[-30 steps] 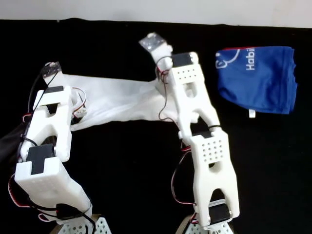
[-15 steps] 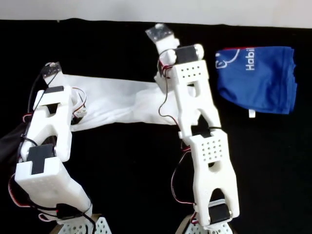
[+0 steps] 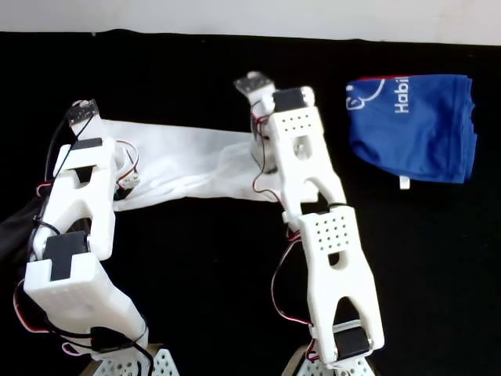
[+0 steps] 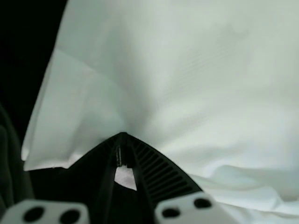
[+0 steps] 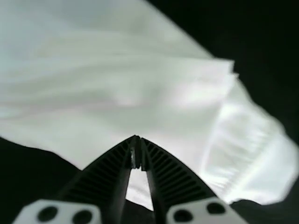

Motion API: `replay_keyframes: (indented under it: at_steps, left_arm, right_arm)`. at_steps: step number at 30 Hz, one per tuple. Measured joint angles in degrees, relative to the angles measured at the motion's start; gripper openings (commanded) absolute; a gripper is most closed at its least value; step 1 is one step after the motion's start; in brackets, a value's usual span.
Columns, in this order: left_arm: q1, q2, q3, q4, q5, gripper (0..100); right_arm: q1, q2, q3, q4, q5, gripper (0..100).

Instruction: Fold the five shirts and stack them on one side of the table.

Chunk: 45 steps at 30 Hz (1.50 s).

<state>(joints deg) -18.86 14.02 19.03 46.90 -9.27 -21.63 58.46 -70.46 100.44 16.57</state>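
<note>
At the left edge of the counter [image 3: 196,274] we noted a dark garment [image 3: 12,227], apparently unfolded. The left end effector [image 4: 122,140] was pinched closed on one end of the white shirt [image 3: 180,160], stretched across mid-counter. The right end effector [image 5: 136,142] was shut above the other end. One blue shirt [image 3: 415,125] lay folded at right. We judged roughly one of five complete.

Left arm [image 3: 74,227]: stretched forward from its base, wrist angled down. Left pincer [image 4: 122,140]: jaws closed tip to tip, nipping the white shirt [image 4: 187,70]. Right arm [image 3: 313,196]: stretched forward, wrist angled down. Right pincer [image 5: 136,142]: jaws closed, empty, just above the same shirt.
</note>
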Motion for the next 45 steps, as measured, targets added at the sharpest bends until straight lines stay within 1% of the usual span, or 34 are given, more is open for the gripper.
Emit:
replay_keyframes:
  at_steps: [2,6,9,11,13,17,20,25,28,33,36,39,41,45]
  left_arm:
    - [-0.1,-1.7,-1.0,3.2,0.0,4]
    - [-0.2,-6.1,-4.2,9.9,-0.1,18]
    - [-2.2,-7.5,-8.4,13.2,-0.2,20]
    - [-4.7,-7.5,-11.5,13.3,-0.2,20]
    - [-7.4,-5.7,-14.9,12.4,-2.2,20]
    - [-9.7,4.0,-22.9,11.8,-8.1,20]
    - [-9.6,13.0,-30.6,13.4,-9.4,20]
    - [-9.6,27.0,-45.4,19.4,-9.7,20]
    - [-9.4,33.8,-54.0,22.9,-11.4,20]
    - [-7.7,42.9,-68.9,32.2,-13.1,20]
    - [-6.7,46.5,-77.3,39.5,-13.4,16]
    - [-5.2,50.0,-83.5,45.5,-13.4,6]
    - [-4.0,52.0,-85.9,48.0,-14.4,0]
    - [-2.4,54.6,-88.3,50.5,-15.3,1]
  right_arm:
    - [0.0,-4.0,-0.5,0.0,0.0,4.1]
    - [0.0,-12.2,1.8,0.0,0.0,12.3]
    - [0.0,-17.7,6.9,0.0,0.0,13.0]
    - [-0.4,-21.5,11.0,0.0,0.0,13.0]
    - [-1.3,-25.2,14.8,0.0,0.0,13.0]
    - [-4.0,-33.5,22.2,0.0,0.0,13.0]
    - [-6.0,-38.4,27.1,0.0,0.0,13.0]
    - [-6.4,-43.4,31.7,0.0,0.0,13.0]
    - [-6.4,-45.0,32.7,0.0,0.0,13.0]
    - [-6.4,-45.5,32.8,0.0,0.0,13.0]
    - [-6.4,-45.5,32.8,0.0,0.0,13.0]
    - [-6.4,-46.8,32.8,0.0,0.0,13.0]
    - [-6.4,-50.1,33.0,0.0,0.0,13.0]
    - [-7.0,-57.1,33.0,0.0,0.0,13.0]
